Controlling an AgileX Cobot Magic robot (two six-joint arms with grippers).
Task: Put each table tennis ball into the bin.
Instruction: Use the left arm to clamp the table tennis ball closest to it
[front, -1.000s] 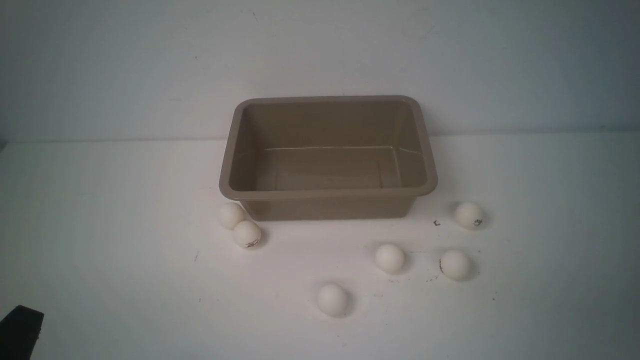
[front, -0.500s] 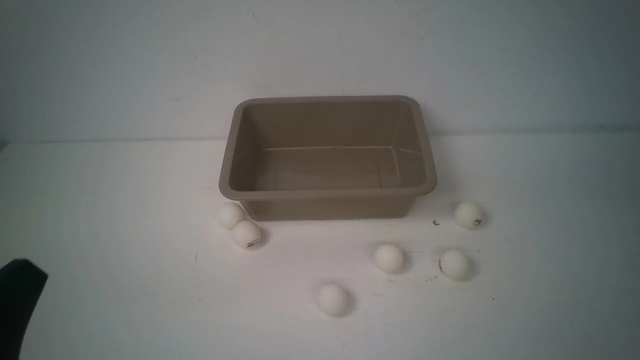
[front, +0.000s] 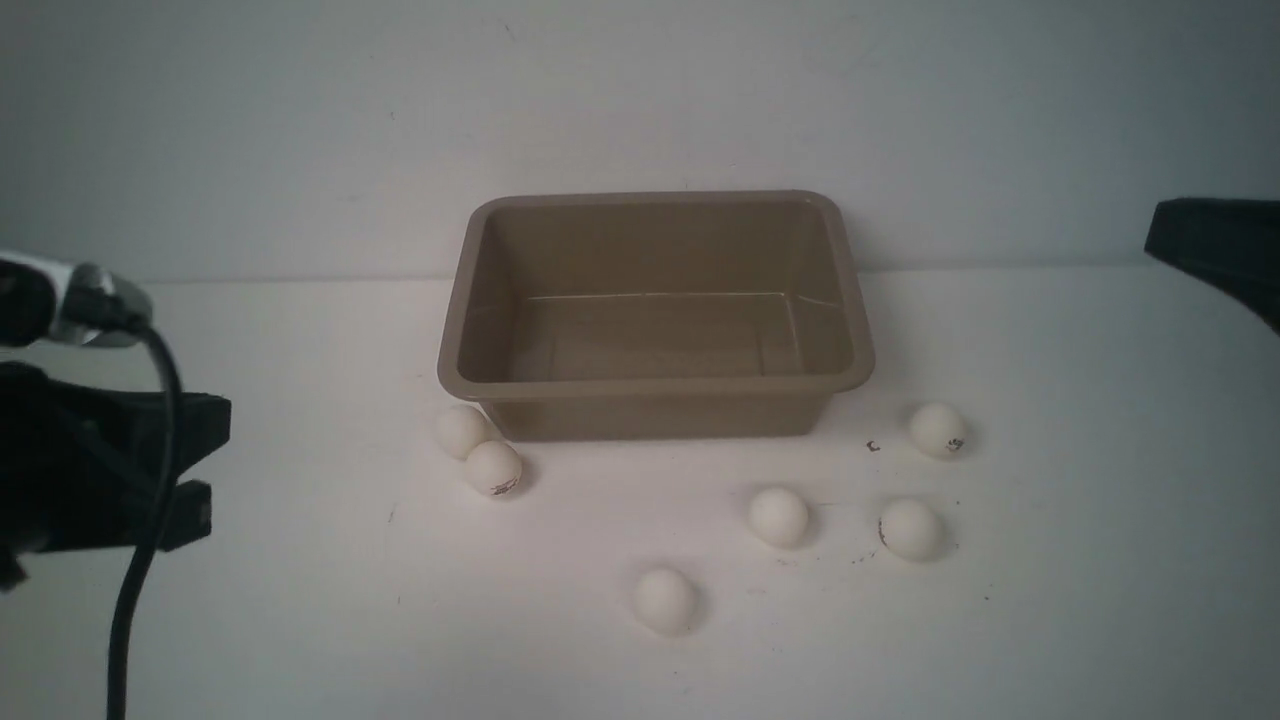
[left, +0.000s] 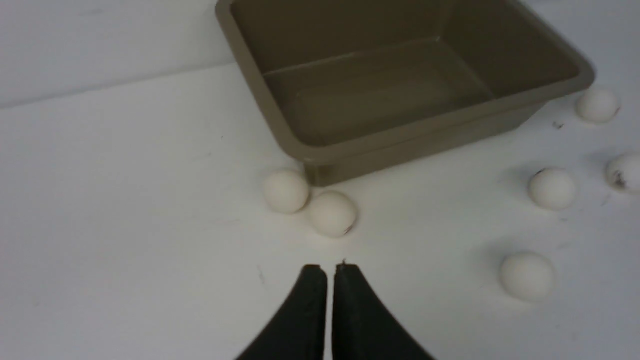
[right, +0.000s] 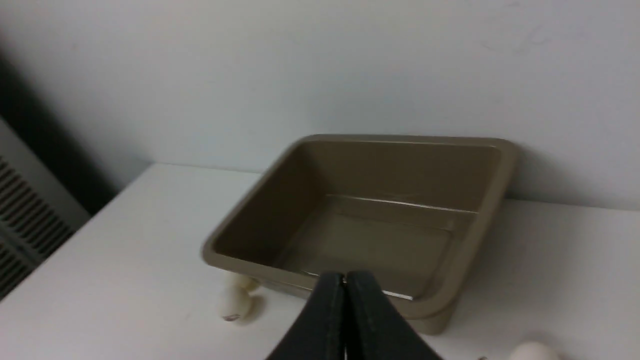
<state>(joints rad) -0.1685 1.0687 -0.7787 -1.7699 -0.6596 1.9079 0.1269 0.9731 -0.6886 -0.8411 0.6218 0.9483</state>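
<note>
**Both arms in view; bin unfilled**

Both arms show more in the front view than a second ago: the left arm (front: 100, 470) now fills the near left edge, and the right arm (front: 1220, 245) shows at the far right. My left gripper (left: 330, 268) has its jaws all but together, holding nothing, and is aimed at the ball pair (left: 332, 214) by the near left corner of the bin (front: 655, 386). My right gripper (right: 345, 276) is also pressed together and empty.

All six table tennis balls (front: 778, 516) lie on the table (front: 250, 620); the bin holds none. The pair's rear ball appears to touch the bin wall, though I cannot confirm it.

Judgement: approach only. The jaws must part before any pick.
</note>
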